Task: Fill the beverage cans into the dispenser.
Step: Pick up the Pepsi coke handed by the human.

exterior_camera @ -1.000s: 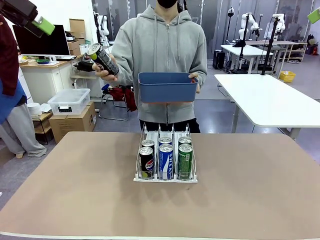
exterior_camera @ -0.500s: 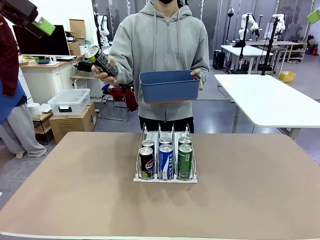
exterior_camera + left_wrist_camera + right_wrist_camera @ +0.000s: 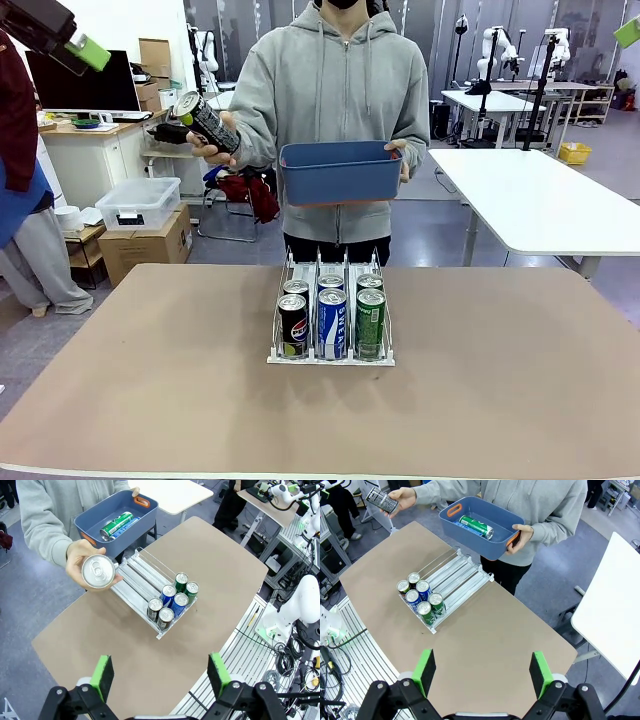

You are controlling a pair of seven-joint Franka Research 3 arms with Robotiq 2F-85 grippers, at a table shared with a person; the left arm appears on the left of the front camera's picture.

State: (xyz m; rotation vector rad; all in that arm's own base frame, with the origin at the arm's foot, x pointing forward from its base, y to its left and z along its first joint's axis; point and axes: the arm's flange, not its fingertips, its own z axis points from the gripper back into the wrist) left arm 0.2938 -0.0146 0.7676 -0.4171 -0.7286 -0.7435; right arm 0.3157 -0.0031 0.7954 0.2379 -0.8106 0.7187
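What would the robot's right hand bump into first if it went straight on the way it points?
Most likely the bare table, just beside the dispenser and its cans; nothing shows in between. The open right hand hangs high above, so the exact spot is hard to judge.

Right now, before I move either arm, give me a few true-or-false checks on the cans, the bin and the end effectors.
1. The dispenser holds six beverage cans, two in each lane. True.
2. The blue bin rests on the table. False: the person holds it up, off the table.
3. The person's free hand holds a dark can. True.
4. The bin is empty. False: at least a green can lies in it.
5. The left end effector is shut on a can. False: the left end effector and the right end effector are both open, high over the table, holding nothing.
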